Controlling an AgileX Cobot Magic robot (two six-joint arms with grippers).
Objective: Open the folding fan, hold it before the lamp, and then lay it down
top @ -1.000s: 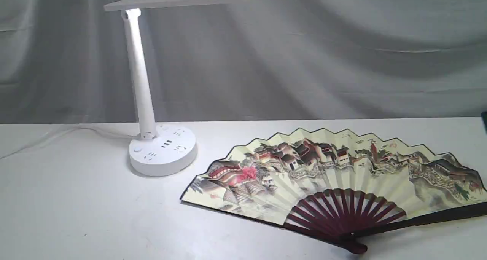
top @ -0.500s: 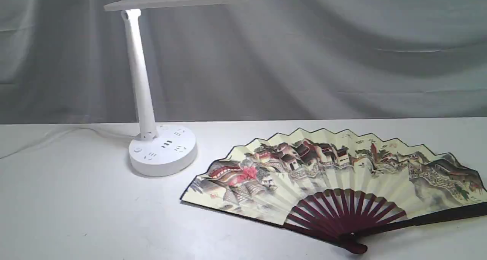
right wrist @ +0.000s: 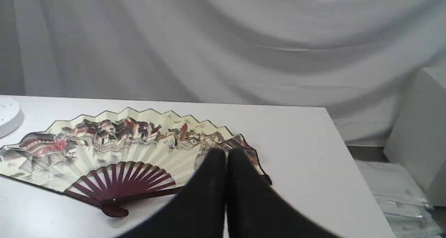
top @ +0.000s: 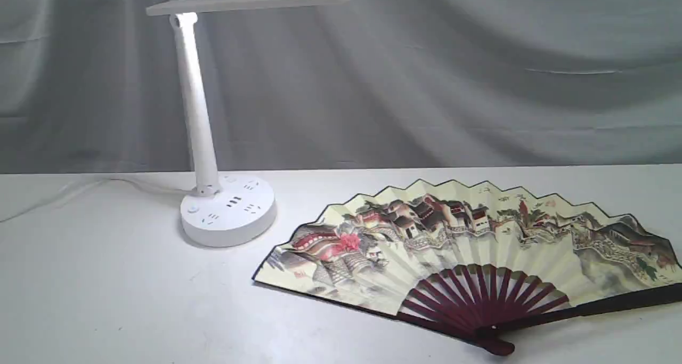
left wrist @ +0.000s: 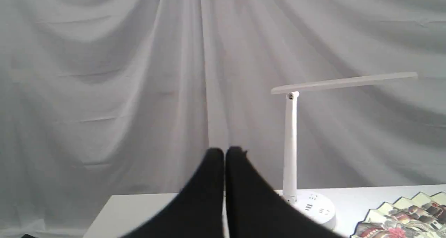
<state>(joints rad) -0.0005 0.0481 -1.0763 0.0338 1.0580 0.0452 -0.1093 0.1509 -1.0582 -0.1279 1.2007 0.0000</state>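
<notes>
Left tool [left wrist: 225, 153] and right tool [right wrist: 227, 153] are closed; folding fan [top: 479, 236] lies spread.

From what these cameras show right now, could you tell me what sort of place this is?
Probably a staged robot test bench, not a home: a plain white table backed by draped grey cloth, bearing a desk lamp and an opened folding fan.

surface: white tabletop [top: 106, 300] | lamp [top: 228, 217]: round white base stands at back left, stem upright | cord [top: 114, 179]: 1 thin white line, from base to the left edge | fan [top: 463, 247]: spread open, flat, painted side up, right of base, near but apart, pivot toward front edge
</notes>
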